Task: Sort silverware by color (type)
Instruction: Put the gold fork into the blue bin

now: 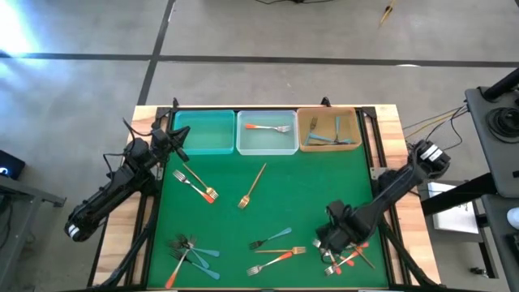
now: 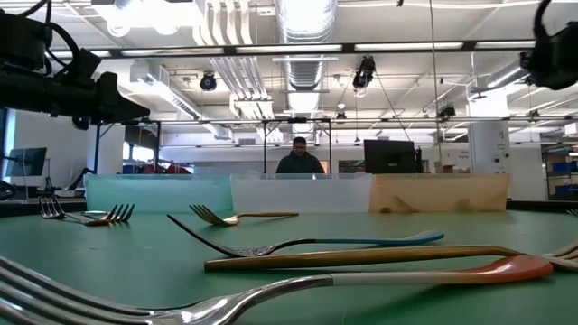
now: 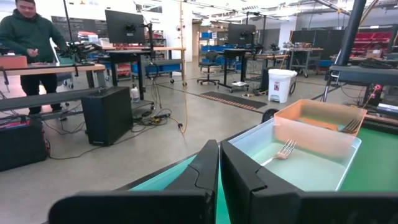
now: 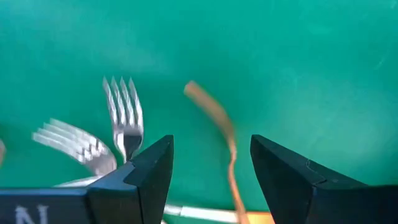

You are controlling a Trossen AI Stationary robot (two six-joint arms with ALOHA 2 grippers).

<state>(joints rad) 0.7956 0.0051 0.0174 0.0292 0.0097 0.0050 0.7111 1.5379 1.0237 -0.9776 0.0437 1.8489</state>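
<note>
Silverware lies scattered over the green mat (image 1: 268, 207) in the high view. Two gold forks (image 1: 252, 186) sit mid-mat, their long axes running diagonally; a teal-handled cluster (image 1: 190, 251) lies at the near left, and a teal-handled fork (image 1: 270, 239) with an orange-handled fork (image 1: 272, 260) lies near the middle front. The right gripper (image 1: 334, 243) hangs over a pile of orange-handled forks (image 1: 347, 261) at the near right corner. The left gripper (image 1: 180, 139) hovers at the edge of the teal bin (image 1: 203, 131). One orange-handled fork rests crosswise in the clear bin (image 1: 266, 132), and teal-handled ones lie in the tan bin (image 1: 330, 130).

From the low view, forks stretch sideways across the mat, some tines to the left, some to the right.

In the left wrist view, the left gripper's fingers (image 3: 205, 171) are pressed almost together, empty, above the teal bin's wall.

In the right wrist view, the right gripper (image 4: 211, 165) is partly open; a gold fork handle (image 4: 214, 118) lies lengthwise between its fingers, with silver tines (image 4: 124, 115) just beside one finger.
</note>
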